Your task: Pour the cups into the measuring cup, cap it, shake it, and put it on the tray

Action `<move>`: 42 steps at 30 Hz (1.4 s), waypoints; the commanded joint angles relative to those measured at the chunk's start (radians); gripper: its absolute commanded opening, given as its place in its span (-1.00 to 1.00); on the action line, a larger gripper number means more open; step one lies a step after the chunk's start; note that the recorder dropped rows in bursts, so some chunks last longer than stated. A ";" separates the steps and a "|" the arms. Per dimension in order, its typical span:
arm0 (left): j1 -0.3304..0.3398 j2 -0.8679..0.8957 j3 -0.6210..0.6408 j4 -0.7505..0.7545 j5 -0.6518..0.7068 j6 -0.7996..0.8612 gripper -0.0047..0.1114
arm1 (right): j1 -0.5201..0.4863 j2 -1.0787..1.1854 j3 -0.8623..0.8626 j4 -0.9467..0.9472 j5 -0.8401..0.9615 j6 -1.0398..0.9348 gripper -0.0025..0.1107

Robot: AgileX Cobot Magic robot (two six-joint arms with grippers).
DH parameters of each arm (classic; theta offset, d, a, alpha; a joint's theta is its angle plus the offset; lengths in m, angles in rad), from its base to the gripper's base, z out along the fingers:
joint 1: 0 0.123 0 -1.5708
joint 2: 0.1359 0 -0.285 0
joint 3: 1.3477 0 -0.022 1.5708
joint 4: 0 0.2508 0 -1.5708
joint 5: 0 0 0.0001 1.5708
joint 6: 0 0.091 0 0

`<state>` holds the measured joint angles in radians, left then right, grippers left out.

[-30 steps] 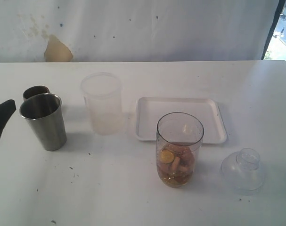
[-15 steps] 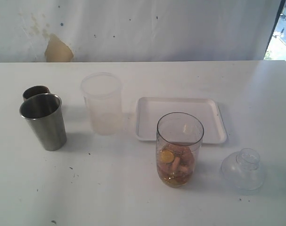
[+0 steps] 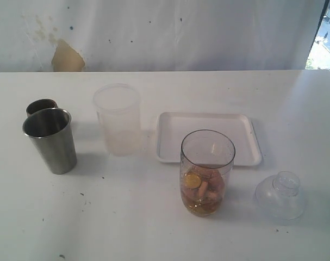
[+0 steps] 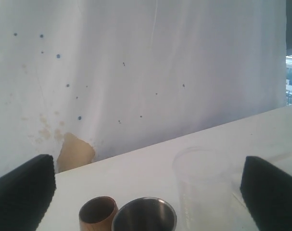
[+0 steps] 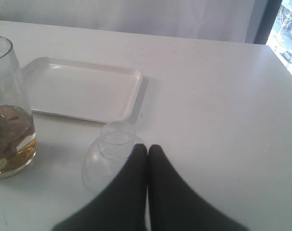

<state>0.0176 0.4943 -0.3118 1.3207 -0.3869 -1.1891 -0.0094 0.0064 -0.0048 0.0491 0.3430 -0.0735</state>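
- Two cups stand near the left edge of the desk [image 3: 154,228]. The steel tumbler [image 3: 49,140] is upright in front. The copper-brown cup [image 3: 41,105] is tucked right behind it, mostly hidden in the exterior view, and I can't tell if they're touching.
- The left gripper [image 4: 146,166] is held up short of that pair with its fingers spread wide apart and nothing between them. It isn't touching either cup, and the exterior view doesn't catch it at all.
- Next over is a frosted tub [image 3: 117,119], upright and a bit further back than the tumbler, well clear of it.
- The tray [image 3: 170,138] lies flat around the middle of the desk, just beside the tub with a small gap between them.
- The measuring cup [image 3: 207,173] stands upright on the desk on the near-edge side of the tray, not on it. It has no cap on. The bottom part holds amber liquid with some brownish chunks and a yellow round bit.
- A clear dome lid [image 3: 281,196] sits on the desk toward the near right corner, neck up, off to the side of the measuring cup.
- The right gripper [image 5: 146,148] is clenched tight with nothing in it. Its tips are well higher than the lid's neck and aren't touching it.
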 commanded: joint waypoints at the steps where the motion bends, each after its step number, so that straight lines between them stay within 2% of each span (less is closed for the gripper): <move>1: -0.002 -0.007 -0.005 0.003 -0.004 -0.007 0.89 | -0.002 -0.006 0.005 0.001 -0.007 -0.001 -0.96; 6: -0.002 -0.007 0.026 0.003 -0.009 -0.007 0.89 | -0.002 -0.006 0.005 0.001 -0.007 -0.001 -0.96; 8: -0.002 -0.007 0.045 -0.064 0.000 -0.007 0.89 | -0.002 -0.006 0.005 0.001 -0.007 -0.001 -0.96; 9: -0.002 -0.007 0.060 -0.167 0.017 0.001 0.89 | -0.002 -0.006 0.005 0.001 -0.007 -0.001 -0.96; 10: -0.002 -0.007 0.075 -0.348 0.068 0.082 0.89 | -0.002 -0.006 0.005 0.001 -0.007 -0.001 -0.96; 11: -0.002 -0.012 0.086 -0.537 0.108 0.189 0.89 | -0.002 -0.006 0.005 0.001 -0.007 -0.001 -0.96; 15: -0.002 -0.072 0.124 -1.042 0.163 0.574 0.89 | -0.002 -0.006 0.005 0.001 -0.007 -0.001 -0.96; 16: -0.002 -0.106 0.129 -1.154 0.204 0.701 0.89 | -0.002 -0.006 0.005 0.001 -0.007 -0.001 -0.96; 18: -0.002 -0.182 0.129 -1.259 0.341 0.902 0.89 | -0.002 -0.006 0.005 0.001 -0.007 -0.001 -0.96; 21: -0.002 -0.283 0.139 -1.265 0.471 1.003 0.89 | -0.002 -0.006 0.005 0.001 -0.007 -0.001 -0.96; 29: -0.002 -0.485 0.263 -1.297 0.545 1.033 0.89 | -0.002 -0.006 0.005 0.001 -0.007 -0.001 -0.96; 35: -0.002 -0.494 0.312 -1.297 0.543 1.033 0.89 | -0.002 -0.006 0.005 0.001 -0.007 -0.001 -0.96; 40: -0.002 -0.494 0.312 -1.272 0.604 1.067 0.88 | -0.002 -0.006 0.005 0.001 -0.007 -0.001 -0.96; 42: -0.002 -0.494 0.312 -1.272 0.604 1.099 0.81 | -0.002 -0.006 0.005 0.001 -0.007 -0.001 -0.96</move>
<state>0.0176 0.0047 -0.0058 0.0423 0.2144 -0.1282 -0.0094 0.0064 -0.0048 0.0491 0.3430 -0.0735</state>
